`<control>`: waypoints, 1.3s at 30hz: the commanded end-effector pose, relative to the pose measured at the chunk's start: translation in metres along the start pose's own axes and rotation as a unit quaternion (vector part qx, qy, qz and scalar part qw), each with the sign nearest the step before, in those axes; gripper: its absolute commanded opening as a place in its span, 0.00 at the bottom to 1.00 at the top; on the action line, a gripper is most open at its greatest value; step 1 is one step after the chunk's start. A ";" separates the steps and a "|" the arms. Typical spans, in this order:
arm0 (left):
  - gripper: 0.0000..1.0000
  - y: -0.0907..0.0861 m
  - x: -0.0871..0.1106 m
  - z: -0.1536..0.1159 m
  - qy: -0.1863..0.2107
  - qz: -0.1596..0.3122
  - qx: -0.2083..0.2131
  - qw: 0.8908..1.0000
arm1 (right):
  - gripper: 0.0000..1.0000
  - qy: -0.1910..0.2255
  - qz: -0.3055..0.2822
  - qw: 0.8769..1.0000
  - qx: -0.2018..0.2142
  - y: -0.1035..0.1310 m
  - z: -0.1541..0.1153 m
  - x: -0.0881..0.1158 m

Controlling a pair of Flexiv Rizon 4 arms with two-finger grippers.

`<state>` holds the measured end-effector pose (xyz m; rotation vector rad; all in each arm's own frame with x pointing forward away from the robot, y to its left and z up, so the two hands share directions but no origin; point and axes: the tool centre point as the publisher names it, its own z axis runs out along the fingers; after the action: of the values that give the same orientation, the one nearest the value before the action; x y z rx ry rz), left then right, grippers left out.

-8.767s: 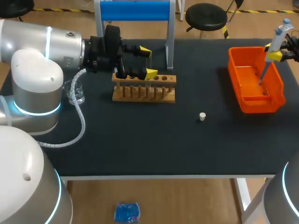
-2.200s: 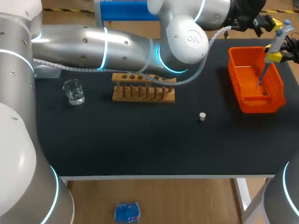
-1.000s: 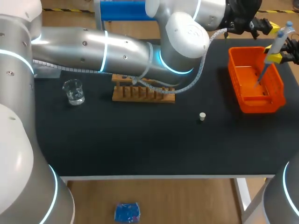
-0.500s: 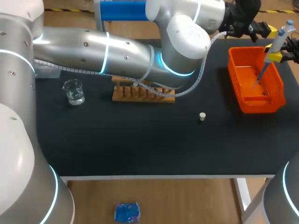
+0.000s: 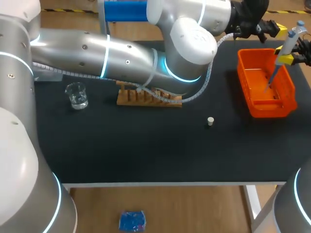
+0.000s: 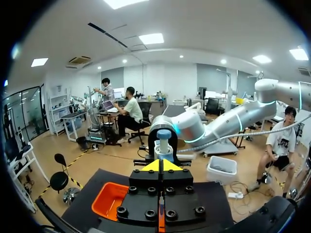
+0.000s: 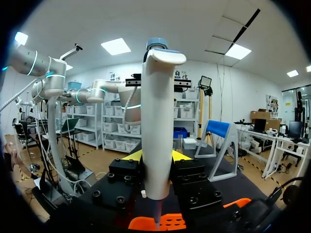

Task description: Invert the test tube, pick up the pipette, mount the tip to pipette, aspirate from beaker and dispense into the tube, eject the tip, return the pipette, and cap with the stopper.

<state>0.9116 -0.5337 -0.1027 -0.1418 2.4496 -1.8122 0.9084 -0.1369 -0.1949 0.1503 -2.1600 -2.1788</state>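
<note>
So the right fingers (image 5: 285,58) are clamped on the white plastic pipette with the blue top (image 7: 156,121). It's tilted a bit, thin lower end pointing down into the orange plastic bin (image 5: 257,104) at the right end of the black surface (image 5: 146,145). The left fingers (image 6: 162,166) are over at that far right corner too, yellow tips pinched together, with the pipette's top just ahead of them. The wooden tube rack (image 5: 146,97), clear glass beaker (image 5: 77,94) and small white stopper (image 5: 210,121) sit well apart on the surface.
</note>
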 end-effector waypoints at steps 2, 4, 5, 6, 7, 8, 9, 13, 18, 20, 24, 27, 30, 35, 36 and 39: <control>0.00 -0.005 -0.001 -0.004 -0.003 0.008 0.008 1.000 | 0.00 0.002 0.000 1.000 0.001 0.000 -0.001 -0.001; 0.00 -0.007 -0.002 -0.005 -0.003 0.010 0.007 1.000 | 0.00 0.002 0.000 1.000 0.001 0.000 -0.001 -0.001; 0.00 -0.008 -0.002 -0.005 -0.003 0.011 0.007 1.000 | 0.00 0.002 0.000 1.000 0.001 0.000 -0.001 -0.001; 0.00 -0.010 -0.003 -0.005 -0.003 0.013 0.007 1.000 | 0.00 0.002 0.000 1.000 0.001 0.000 -0.001 -0.001; 0.00 -0.012 -0.003 -0.004 -0.003 0.015 0.008 1.000 | 0.00 0.002 0.000 1.000 0.001 0.000 -0.001 -0.001; 0.00 -0.013 -0.003 -0.004 -0.003 0.017 0.008 1.000 | 0.00 0.002 0.000 1.000 0.001 0.000 -0.001 -0.001; 0.00 -0.015 -0.004 -0.004 -0.002 0.018 0.008 1.000 | 0.00 0.002 0.000 1.000 0.001 0.000 -0.001 -0.001; 0.00 -0.020 -0.005 -0.002 -0.001 0.024 0.008 1.000 | 0.00 0.002 0.000 1.000 0.001 0.000 -0.001 -0.001; 0.00 -0.024 -0.005 0.002 0.003 0.031 0.011 0.999 | 0.00 0.002 0.000 1.000 0.001 0.000 -0.001 -0.001; 0.00 -0.025 -0.004 0.004 0.005 0.033 0.012 0.999 | 0.00 0.002 0.000 1.000 0.001 0.000 -0.001 -0.001; 0.00 -0.025 -0.002 0.007 0.009 0.034 0.014 0.999 | 0.00 0.002 0.000 1.000 0.001 0.000 -0.001 -0.001; 0.00 -0.024 -0.001 0.009 0.012 0.033 0.016 0.999 | 0.00 0.002 0.000 1.000 0.001 0.000 -0.001 -0.001; 0.00 -0.022 0.000 0.009 0.013 0.030 0.018 0.999 | 0.00 0.002 0.000 1.000 0.001 0.000 -0.001 -0.001; 0.00 -0.020 0.000 0.011 0.016 0.025 0.022 0.999 | 0.00 0.002 0.000 1.000 0.001 0.000 -0.001 -0.001; 0.00 -0.020 0.000 0.011 0.017 0.023 0.024 0.999 | 0.00 0.002 0.000 1.000 0.001 0.000 -0.001 -0.001; 0.00 -0.018 0.000 0.012 0.019 0.016 0.029 0.999 | 0.00 0.002 0.000 1.000 0.001 0.000 -0.001 -0.001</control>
<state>0.9121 -0.5500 -0.0832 -0.0709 2.4399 -1.8395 0.9084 -0.1369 -0.1949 0.1503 -2.1600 -2.1788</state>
